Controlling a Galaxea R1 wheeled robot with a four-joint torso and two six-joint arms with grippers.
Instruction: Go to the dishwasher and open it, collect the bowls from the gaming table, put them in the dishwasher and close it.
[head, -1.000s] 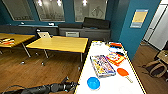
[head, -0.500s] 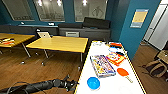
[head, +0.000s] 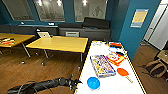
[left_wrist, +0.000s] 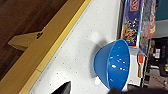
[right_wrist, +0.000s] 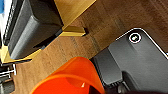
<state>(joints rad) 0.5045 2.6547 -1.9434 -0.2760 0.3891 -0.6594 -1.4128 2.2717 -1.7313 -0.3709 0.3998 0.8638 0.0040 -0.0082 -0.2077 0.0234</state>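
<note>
Blue bowl (head: 93, 83), white yellow-edged gaming table (head: 107, 82)

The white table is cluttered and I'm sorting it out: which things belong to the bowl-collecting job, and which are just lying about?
Job:
- blue bowl
- orange bowl
- white table
- left tool

Lying about:
- board-game boxes
- orange paddle
- laptop
- backpack

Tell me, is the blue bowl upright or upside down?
Upright. The blue bowl rests on the white table with its opening up; the left wrist view shows its hollow inside, apparently empty.
</note>
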